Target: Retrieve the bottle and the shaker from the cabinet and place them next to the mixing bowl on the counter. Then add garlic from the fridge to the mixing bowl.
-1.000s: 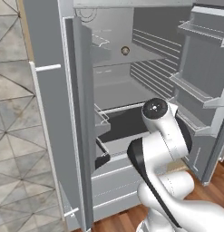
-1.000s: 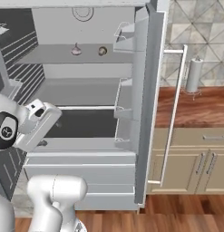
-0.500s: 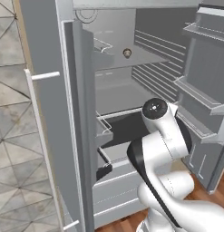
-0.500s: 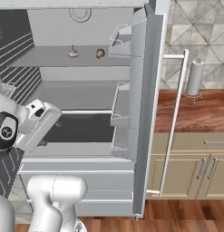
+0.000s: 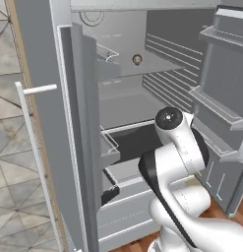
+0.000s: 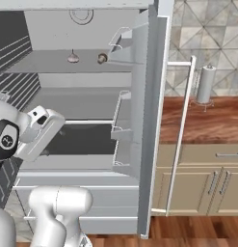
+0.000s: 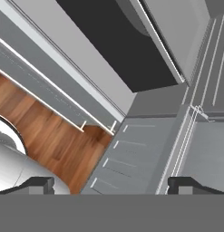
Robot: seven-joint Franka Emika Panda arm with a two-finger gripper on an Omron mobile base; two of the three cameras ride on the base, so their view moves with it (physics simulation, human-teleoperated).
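The fridge (image 6: 82, 101) stands open in front of me. On its upper shelf lies a pale garlic bulb (image 6: 72, 58), with a small brownish round item (image 6: 102, 58) beside it to the right; a small round item (image 5: 137, 60) also sits on that shelf in the left base view. My gripper (image 7: 111, 185) is open and holds nothing. It hangs low in front of the fridge, facing the bottom drawer front (image 7: 145, 154) and the wood floor (image 7: 45, 122). The white hand (image 6: 41, 131) sits well below the garlic shelf. The bottle, the shaker and the mixing bowl are out of view.
Open fridge doors flank me: one at left (image 5: 74, 147), one at right (image 6: 149, 120) with wire door shelves. A dark crisper drawer (image 6: 86, 139) lies under the middle shelf. Right of the fridge, a wooden counter (image 6: 207, 120) carries a paper towel roll (image 6: 205, 83).
Both base views have shifted and the fridge looms larger, so the base has driven closer. The arm keeps its pose and the gripper stays open.
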